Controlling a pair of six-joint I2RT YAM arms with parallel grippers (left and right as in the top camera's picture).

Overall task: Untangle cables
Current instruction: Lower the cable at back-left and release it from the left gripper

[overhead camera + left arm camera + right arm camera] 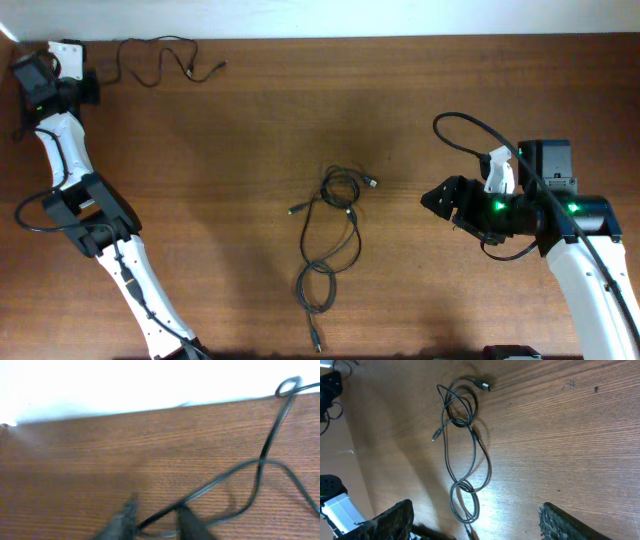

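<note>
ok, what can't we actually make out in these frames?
- Left wrist view: blurred; whether the left gripper is clamped on the loose cable between its fingers or just straddling it.
- Overhead: the left jaws, hidden under the arm's own wrist.
- Overhead: which strand lies over which in the tangle; too thin.
- Right wrist view: the tangle's lowest plug, cut off by the bottom edge.

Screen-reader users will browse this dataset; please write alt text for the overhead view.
A loose tangle of thin black cables lies at the middle of a brown wooden table, with a separate cable at the far left corner. The left arm reaches into that corner; the right arm faces the tangle from the right.
</note>
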